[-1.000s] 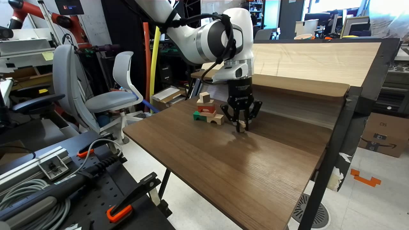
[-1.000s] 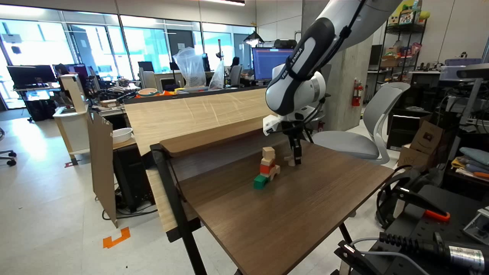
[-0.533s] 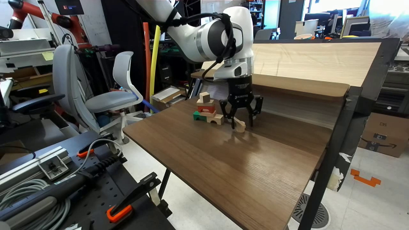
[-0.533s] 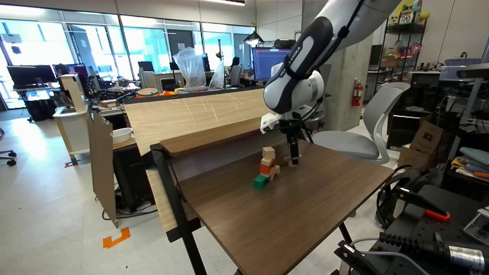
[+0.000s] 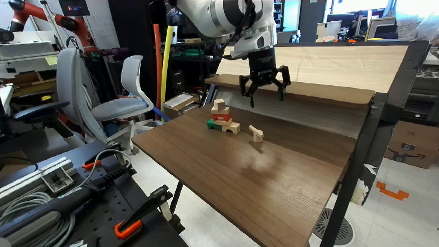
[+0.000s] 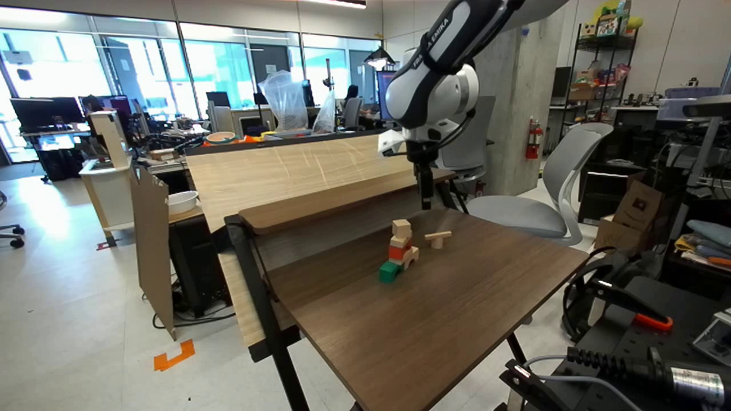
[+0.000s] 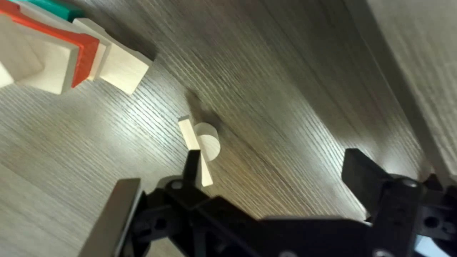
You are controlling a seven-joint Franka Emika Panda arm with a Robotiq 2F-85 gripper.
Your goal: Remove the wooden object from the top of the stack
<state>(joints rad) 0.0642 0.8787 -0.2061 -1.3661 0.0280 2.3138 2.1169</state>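
Observation:
The wooden object, a pale cube (image 5: 219, 104), rests on top of the stack (image 5: 221, 117), whose tan, red and green blocks stand on the table in both exterior views. Only part of that cube (image 7: 16, 50) shows at the left edge of the wrist view. Beside the stack, a thin pale strip (image 5: 255, 130) lies across a short upright wooden cylinder (image 5: 258, 138). My gripper (image 5: 267, 100) hangs open above and behind them, apart from every block. In the wrist view a finger (image 7: 192, 162) overlaps the strip (image 7: 187, 132), with parts of the strip and cylinder, and tabletop beyond, seen between the fingertips.
Behind the work area, a raised brown shelf (image 5: 319, 92) runs along the table (image 5: 219, 164), with a tilted pale board (image 5: 343, 67) behind it. A grey chair (image 6: 517, 214) stands near the table's far end. A black bench with tools (image 5: 103, 195) is close by.
The gripper was shut around the strip at the cylinder, then its fingers spread. It has since risen well above the table, leaving the strip on the cylinder. The stack has not moved.

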